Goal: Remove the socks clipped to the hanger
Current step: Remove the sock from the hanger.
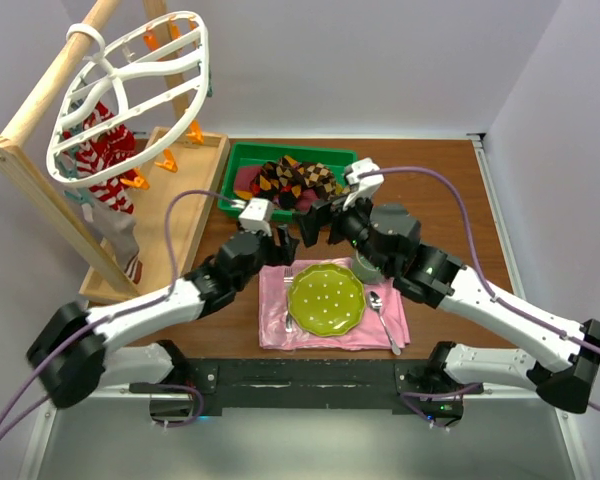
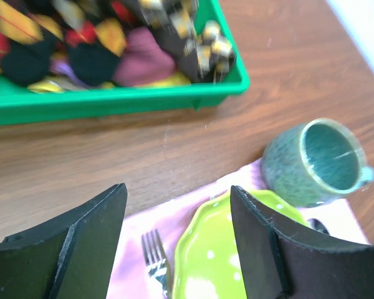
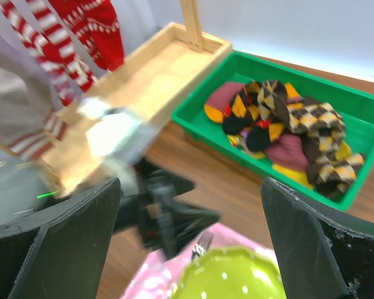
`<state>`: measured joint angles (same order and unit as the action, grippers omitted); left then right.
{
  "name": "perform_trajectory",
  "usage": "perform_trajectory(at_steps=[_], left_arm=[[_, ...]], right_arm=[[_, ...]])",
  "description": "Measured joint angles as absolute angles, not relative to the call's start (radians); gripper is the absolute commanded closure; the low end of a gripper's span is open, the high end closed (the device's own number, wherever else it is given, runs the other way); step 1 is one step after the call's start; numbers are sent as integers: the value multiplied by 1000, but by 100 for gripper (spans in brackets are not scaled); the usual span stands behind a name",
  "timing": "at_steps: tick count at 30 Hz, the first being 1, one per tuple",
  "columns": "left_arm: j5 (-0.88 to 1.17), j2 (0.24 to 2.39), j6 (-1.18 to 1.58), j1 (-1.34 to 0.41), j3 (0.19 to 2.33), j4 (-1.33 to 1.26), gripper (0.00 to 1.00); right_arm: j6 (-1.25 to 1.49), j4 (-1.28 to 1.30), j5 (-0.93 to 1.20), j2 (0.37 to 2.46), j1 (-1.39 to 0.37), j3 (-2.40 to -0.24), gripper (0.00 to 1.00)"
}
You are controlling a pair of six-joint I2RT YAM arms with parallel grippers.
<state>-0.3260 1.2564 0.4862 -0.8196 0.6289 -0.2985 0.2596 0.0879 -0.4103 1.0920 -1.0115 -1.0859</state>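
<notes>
Left gripper, top view: jaws apart with nothing between them, well above the table on the near side of the green tray.
Right gripper, top view: jaws wide apart and empty, just beside the left gripper.
Hanger, top view: a white oval frame, tilted, hooked on the pole of the wooden rack at the far left. It carries orange clips.
Striped sock, top view: red and white, hanging under the hanger. Which clip holds it I cannot tell.
Grey sock, top view: hanging lower, beside the rack's post.
Loose socks, top view: a heap of argyle, maroon and yellow, lying in the green tray.
Place setting, top view: a green plate with a fork and a spoon, all on the pink napkin.
Left wrist view: the two black fingers stand apart over the napkin edge. The tray of loose socks is ahead, and a teal cup is to the right.
Right wrist view: the fingers are spread wide and hold nothing. The left gripper is blurred between them. The striped sock hangs at upper left, well apart.
</notes>
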Motion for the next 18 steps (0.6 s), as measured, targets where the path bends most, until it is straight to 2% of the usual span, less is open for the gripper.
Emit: perform_trajectory(at_steps=[8,18], left_arm=[[-476,846,526,-819,604,-16,31],[-709,662,634,-819,681,459,32]], right_arm=[[361,-62,-84,1119,-782,-1061,2],[463,-223,131,1269,-727,-1014,2]])
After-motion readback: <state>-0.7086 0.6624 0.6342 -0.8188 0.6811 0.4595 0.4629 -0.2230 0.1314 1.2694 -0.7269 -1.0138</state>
